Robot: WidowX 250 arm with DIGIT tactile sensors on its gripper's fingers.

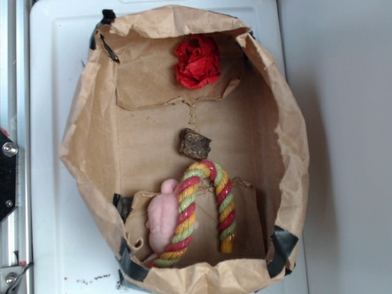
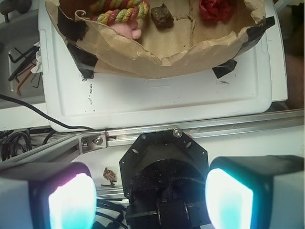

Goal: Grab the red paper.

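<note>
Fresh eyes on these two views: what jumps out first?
The red paper, a crumpled rose-like wad, sits alone at the top end of the open brown bag in the exterior view. At the opposite end a red, green and yellow rope arches beside a fuzzy pink lump, with a brown chunk between the two ends. In the wrist view, the gripper is open outside the bag, its fingers glowing.

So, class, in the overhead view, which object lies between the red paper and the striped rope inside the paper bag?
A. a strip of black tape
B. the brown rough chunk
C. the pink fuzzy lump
B: the brown rough chunk sits mid-bag, below the red paper and just above the rope's bend.
</note>
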